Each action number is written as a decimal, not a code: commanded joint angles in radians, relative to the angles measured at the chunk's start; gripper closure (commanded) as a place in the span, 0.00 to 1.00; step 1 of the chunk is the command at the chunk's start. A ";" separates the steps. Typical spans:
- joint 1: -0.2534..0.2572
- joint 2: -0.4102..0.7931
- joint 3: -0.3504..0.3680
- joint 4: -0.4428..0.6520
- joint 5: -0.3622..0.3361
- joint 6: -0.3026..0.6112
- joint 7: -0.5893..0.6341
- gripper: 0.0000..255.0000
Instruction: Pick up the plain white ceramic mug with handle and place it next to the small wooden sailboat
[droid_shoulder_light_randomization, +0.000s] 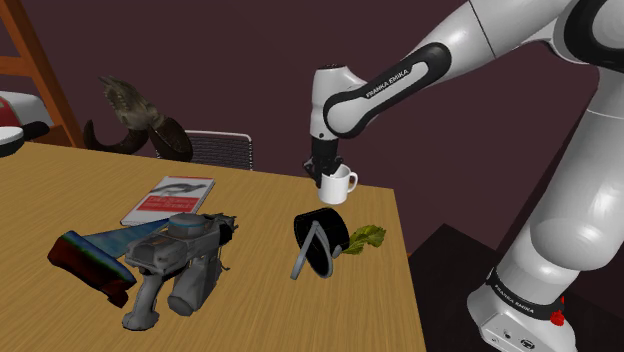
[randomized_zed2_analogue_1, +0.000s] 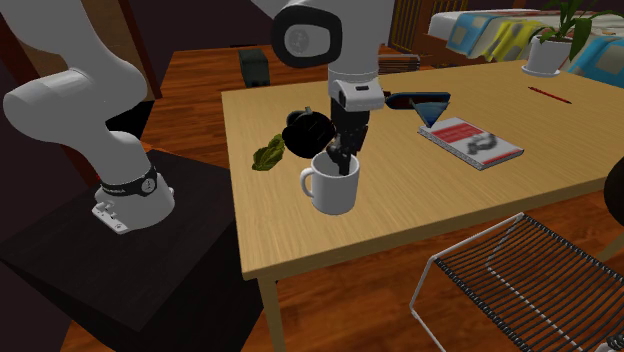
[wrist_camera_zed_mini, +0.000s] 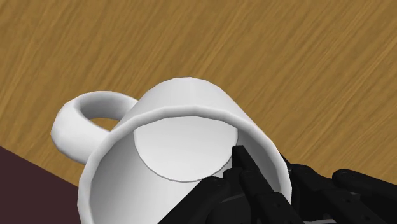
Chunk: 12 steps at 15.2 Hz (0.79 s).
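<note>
White plain mug with a loop handle is upright near the middle of the shoulder view, by the far edge of the brown wooden table. I cannot tell if its base touches the wood. The black two-finger gripper comes down from above and pinches the mug's wall on the side away from the handle, with one finger inside the cup and the other outside. In the lower left of the shoulder view lies the small sailboat with a blue sail and dark red hull, well apart from the mug. A grey power tool lies just beside the boat. A black round object with a grey strap and a green leafy piece are below the mug in that view.
</note>
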 joint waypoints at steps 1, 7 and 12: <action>-0.001 -0.016 0.000 0.010 0.007 -0.025 -0.006 1.00; -0.003 -0.057 0.001 0.047 0.023 -0.102 -0.019 1.00; -0.004 -0.086 0.001 0.085 0.034 -0.166 -0.028 1.00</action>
